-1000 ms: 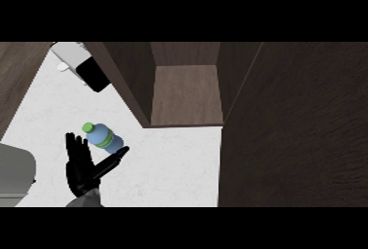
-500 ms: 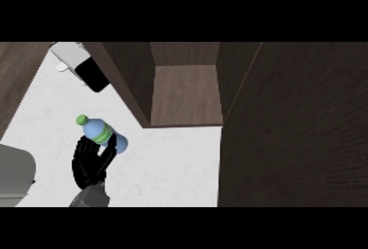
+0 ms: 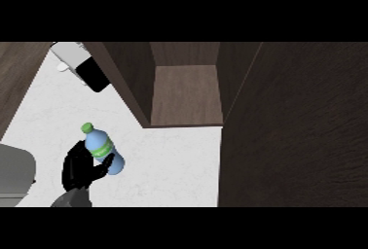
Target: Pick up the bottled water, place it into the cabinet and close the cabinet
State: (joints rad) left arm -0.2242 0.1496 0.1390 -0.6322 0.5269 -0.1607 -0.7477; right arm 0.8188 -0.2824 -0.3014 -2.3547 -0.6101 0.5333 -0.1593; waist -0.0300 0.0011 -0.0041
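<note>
We see 1 robot hand point(image 3: 81, 171), black, coming up from the near left edge of the view on a grey forearm, and we cannot tell from this view which arm it belongs to. Its fingers are curled round the lower half of the bottled water point(image 3: 102, 153), so it is grasping the bottle. The bottle is pale blue with a green cap and a green band round its middle; it is tilted, cap pointing to the far left and base to the near right. It sits over the white worktop point(image 3: 165, 160), at the near left of the scene, and we cannot tell whether its base touches the surface. The cabinet point(image 3: 183, 92) stands further off and to the right of the bottle, well apart from it; its dark wooden inside is open to view, with a brown shelf floor showing. A broad dark wood panel point(image 3: 295, 126) fills the right side of the view. At the far left lies a white and black object point(image 3: 81, 65) on the worktop, and a grey appliance point(image 3: 14, 175) shows at the left edge, just beside the robot hand.
</note>
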